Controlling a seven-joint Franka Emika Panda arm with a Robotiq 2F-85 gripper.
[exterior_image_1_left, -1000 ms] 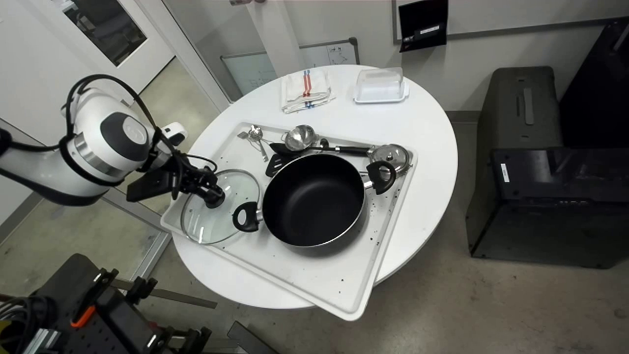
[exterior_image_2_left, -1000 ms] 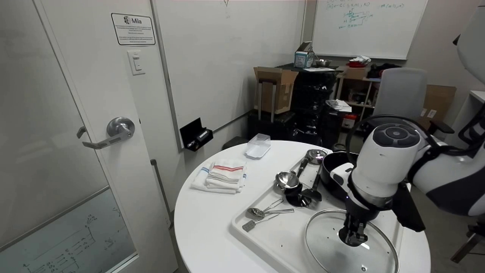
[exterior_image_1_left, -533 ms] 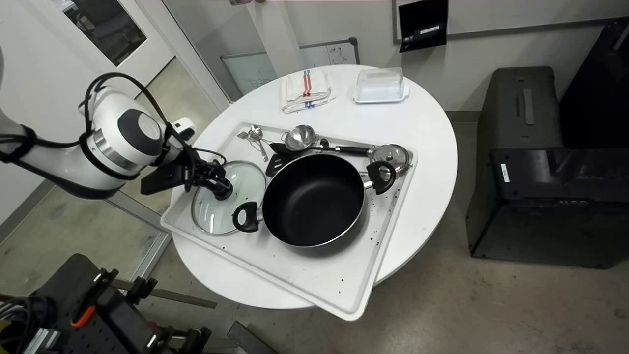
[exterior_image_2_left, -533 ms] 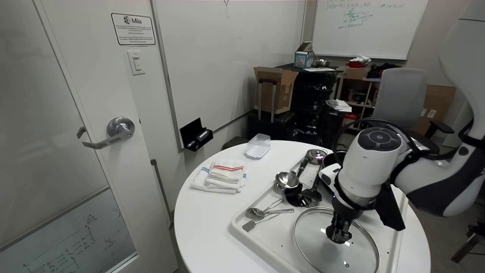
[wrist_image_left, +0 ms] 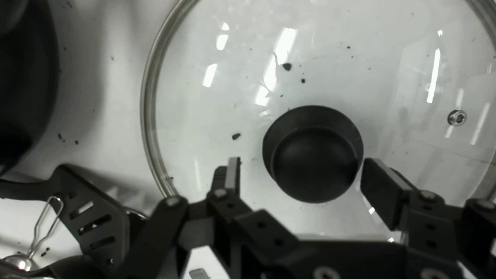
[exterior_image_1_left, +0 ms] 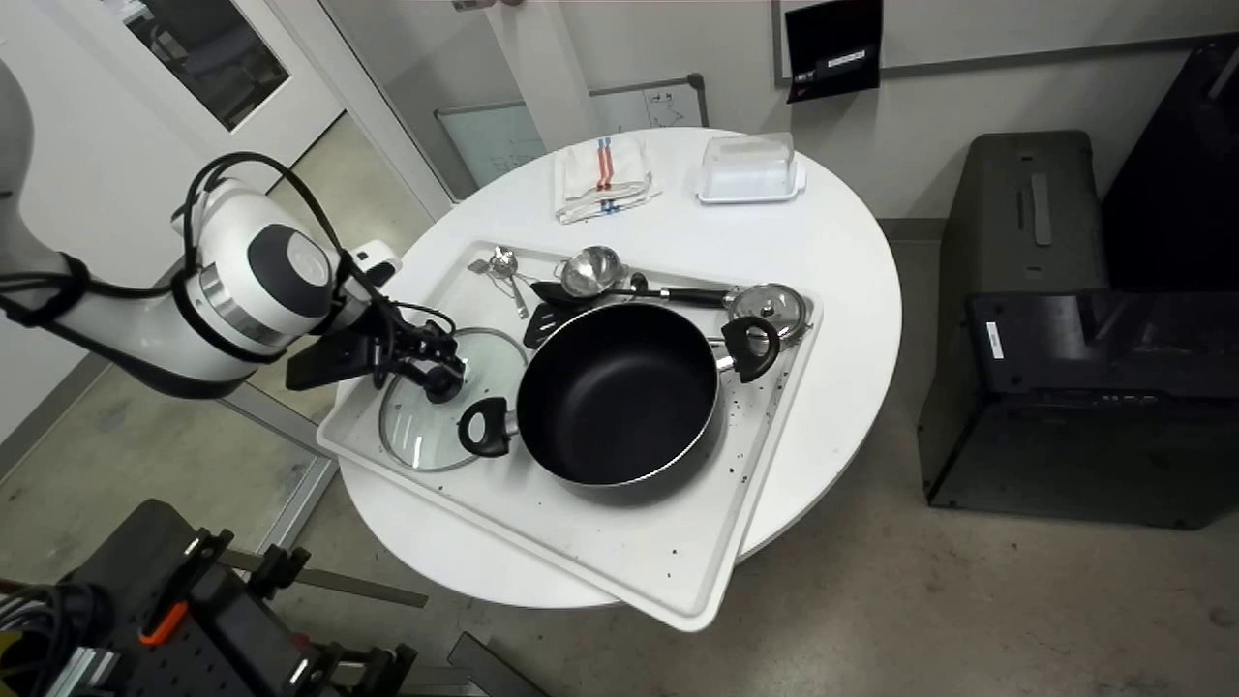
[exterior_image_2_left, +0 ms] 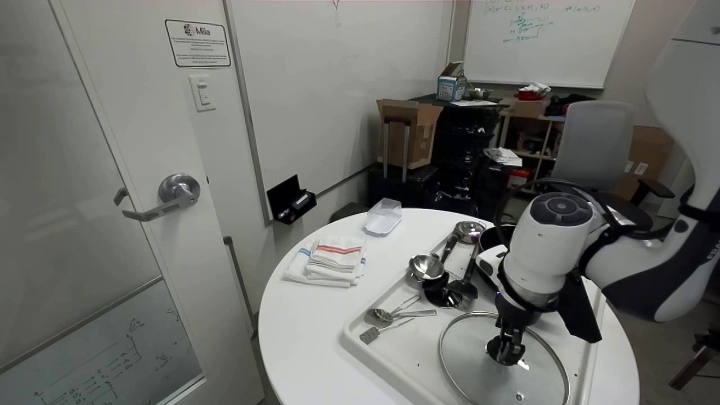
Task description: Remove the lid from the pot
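Observation:
The glass lid [exterior_image_1_left: 426, 436] appears to rest on the white tray [exterior_image_1_left: 571, 557], beside the pot. One of the pot's loop handles overlaps the lid's edge in an exterior view. The wide black pot [exterior_image_1_left: 619, 397] stands uncovered with its dark inside showing; the arm partly hides it in an exterior view [exterior_image_2_left: 489, 237]. My gripper [wrist_image_left: 301, 161] is open, its fingers on either side of the lid's dark knob [wrist_image_left: 314, 166]. A clear gap separates the left finger [wrist_image_left: 232, 174] from the knob; the right one is very close to it, touching or not I cannot tell.
A black slotted spatula [wrist_image_left: 93, 217], small metal utensils [exterior_image_2_left: 388, 315], a metal strainer [exterior_image_1_left: 592, 271] and a small lidded pan [exterior_image_1_left: 768, 308] lie along the tray's far side. Folded towels [exterior_image_1_left: 605, 179] and a clear-topped dish [exterior_image_1_left: 747, 169] are farther back on the round table.
The lid moved with my gripper toward the pot and then came down slightly. The jaws have opened and let go of the knob.

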